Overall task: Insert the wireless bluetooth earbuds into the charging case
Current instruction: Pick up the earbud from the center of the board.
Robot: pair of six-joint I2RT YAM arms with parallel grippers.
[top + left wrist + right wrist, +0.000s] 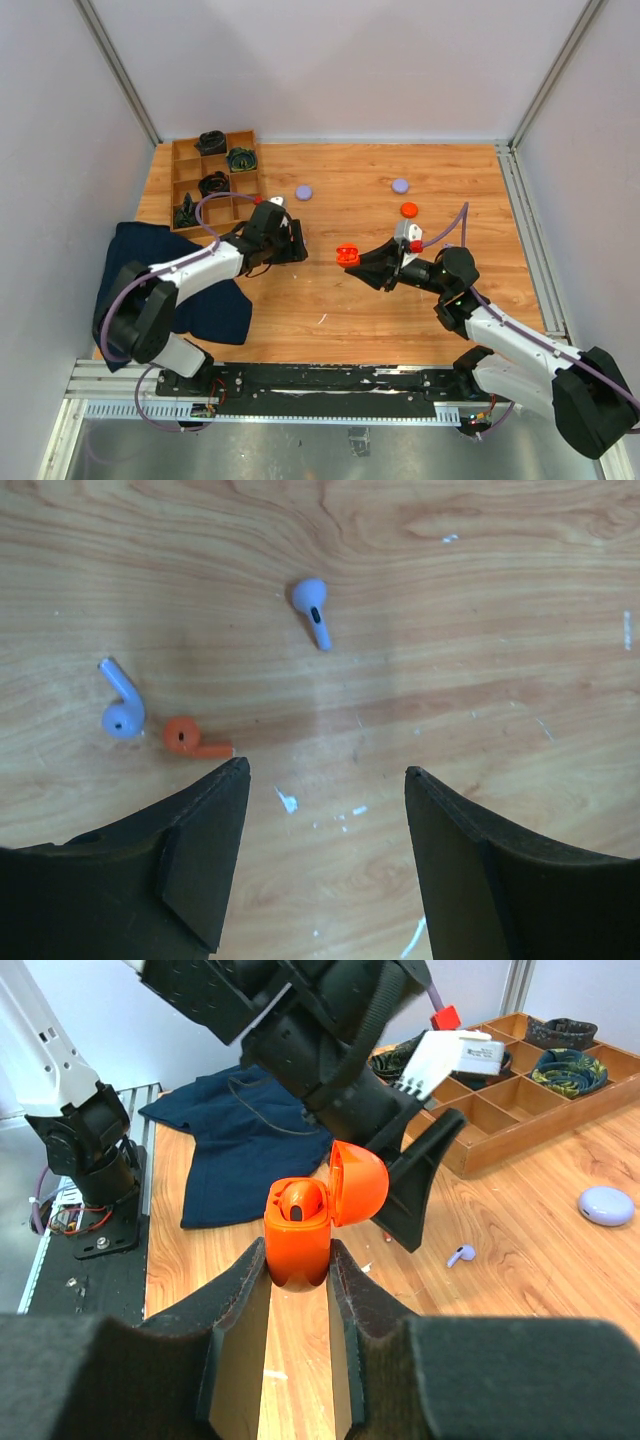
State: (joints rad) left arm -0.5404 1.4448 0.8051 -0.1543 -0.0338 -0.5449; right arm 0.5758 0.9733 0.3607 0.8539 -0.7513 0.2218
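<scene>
1. Only the left wrist view shows the three loose earbuds on the wooden table [480,630]. A lavender earbud [312,607] lies at upper centre and a second lavender earbud [121,706] at mid-left. An orange earbud [192,739] lies just beside the second one.
2. Only the right wrist view shows the charging case [298,1222] close up. It is orange and upright at frame centre, with its lid [358,1182] hinged open toward the right. Something rounded and orange sits in its well, but I cannot tell if it is an earbud.
3. That view also shows one lavender earbud on the wood right of centre. A blue cloth [250,1145] lies at upper left and a wooden tray [520,1095] of dark bundles at upper right.
4. The top view shows the two arms facing each other at mid-frame, with the case a small orange spot between them. Above them lie a lavender disc [303,192], a second lavender disc [400,185] and an orange disc [408,209]. The earbuds are too small to pick out there.
5. A white block [455,1055] sits on the left wrist. It carries some dark print.
6. The right gripper [298,1260] has its fingers clamped on the lower body of the case.
7. The left gripper [325,772] has its fingers apart, with only bare wood between them. The orange earbud lies just above the tip of the finger at frame left. The first lavender earbud lies well above the gap, and the second is off to the left of both fingers.
</scene>
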